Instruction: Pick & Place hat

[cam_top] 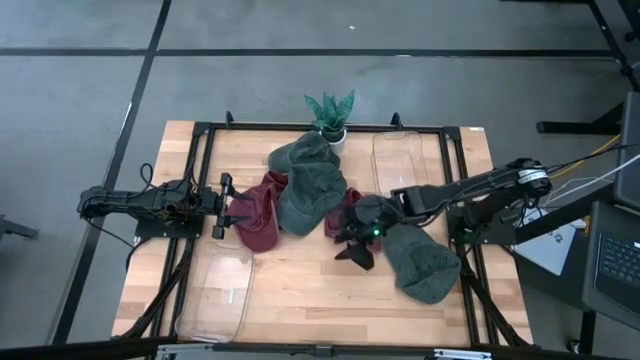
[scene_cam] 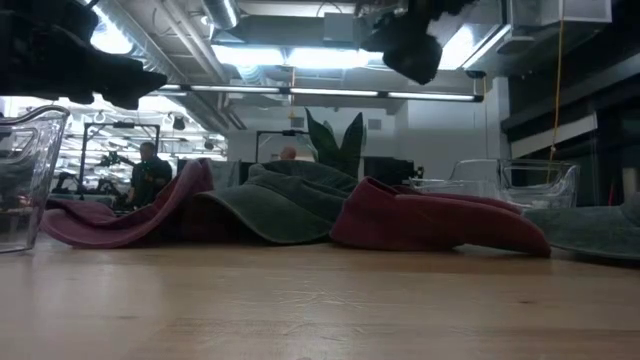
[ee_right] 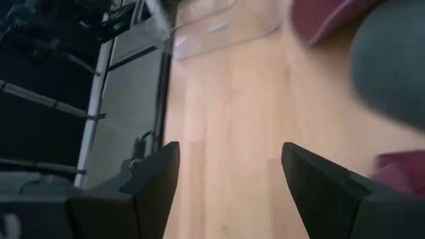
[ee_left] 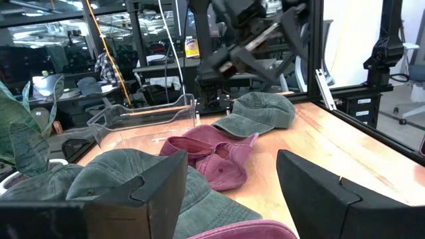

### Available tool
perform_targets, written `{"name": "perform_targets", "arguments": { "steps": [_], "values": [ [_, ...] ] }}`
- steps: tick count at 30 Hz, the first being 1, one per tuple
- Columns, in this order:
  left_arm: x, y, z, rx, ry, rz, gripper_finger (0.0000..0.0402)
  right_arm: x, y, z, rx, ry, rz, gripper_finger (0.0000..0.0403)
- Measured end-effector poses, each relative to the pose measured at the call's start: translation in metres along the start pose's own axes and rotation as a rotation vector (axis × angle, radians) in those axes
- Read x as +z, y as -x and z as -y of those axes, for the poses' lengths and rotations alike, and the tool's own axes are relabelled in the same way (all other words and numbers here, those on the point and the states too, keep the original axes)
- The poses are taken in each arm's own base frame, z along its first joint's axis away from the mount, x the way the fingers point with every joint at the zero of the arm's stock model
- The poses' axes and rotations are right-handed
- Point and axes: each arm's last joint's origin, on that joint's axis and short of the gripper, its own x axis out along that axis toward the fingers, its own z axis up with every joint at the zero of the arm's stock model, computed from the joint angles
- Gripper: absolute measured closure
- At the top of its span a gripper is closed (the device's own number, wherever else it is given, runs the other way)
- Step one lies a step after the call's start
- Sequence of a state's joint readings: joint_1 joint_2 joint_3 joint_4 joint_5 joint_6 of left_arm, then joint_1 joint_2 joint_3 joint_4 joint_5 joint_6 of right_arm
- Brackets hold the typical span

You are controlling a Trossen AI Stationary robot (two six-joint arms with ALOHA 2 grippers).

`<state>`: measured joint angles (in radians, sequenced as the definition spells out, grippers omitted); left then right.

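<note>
Several caps lie on the table. In the high view a maroon hat (cam_top: 258,216) lies left of centre, with two green hats (cam_top: 310,190) overlapping beside it. A second maroon hat (cam_top: 343,212) and another green hat (cam_top: 422,263) lie to the right. My left gripper (cam_top: 221,206) is open and hovers at the left maroon hat's (ee_left: 247,230) edge. My right gripper (cam_top: 358,248) is open and raised above bare table, just in front of the second maroon hat (ee_right: 332,16). In the low view both grippers (scene_cam: 70,60) (scene_cam: 410,45) hang well above the hats.
A clear bin (cam_top: 216,295) sits at the near left, and another clear bin (cam_top: 400,160) at the far right. A potted plant (cam_top: 330,115) stands at the far edge. Black frame rails run along the table's sides. Bare wood (cam_top: 320,290) lies at the near middle.
</note>
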<state>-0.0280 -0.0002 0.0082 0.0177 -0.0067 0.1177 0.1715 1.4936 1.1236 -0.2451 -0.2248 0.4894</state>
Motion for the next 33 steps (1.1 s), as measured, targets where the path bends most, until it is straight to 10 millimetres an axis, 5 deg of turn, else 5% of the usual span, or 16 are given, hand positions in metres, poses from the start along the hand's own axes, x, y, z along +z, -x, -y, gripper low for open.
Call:
{"name": "perform_targets", "arguments": {
  "steps": [11, 21, 33],
  "values": [
    [0.0, 0.0, 0.0, 0.0, 0.0, 0.0, 0.0172, 0.02, 0.017, 0.04, -0.087, 0.146, 0.032, 0.0139],
    [0.0, 0.0, 0.0, 0.0, 0.0, 0.0, 0.0172, 0.011, 0.032, 0.088, -0.741, 0.198, -0.081, 0.0139],
    [0.0, 0.0, 0.0, 0.0, 0.0, 0.0, 0.0171, -0.003, 0.001, 0.136, -0.779, 0.086, -0.26, 0.0139]
  ]
}}
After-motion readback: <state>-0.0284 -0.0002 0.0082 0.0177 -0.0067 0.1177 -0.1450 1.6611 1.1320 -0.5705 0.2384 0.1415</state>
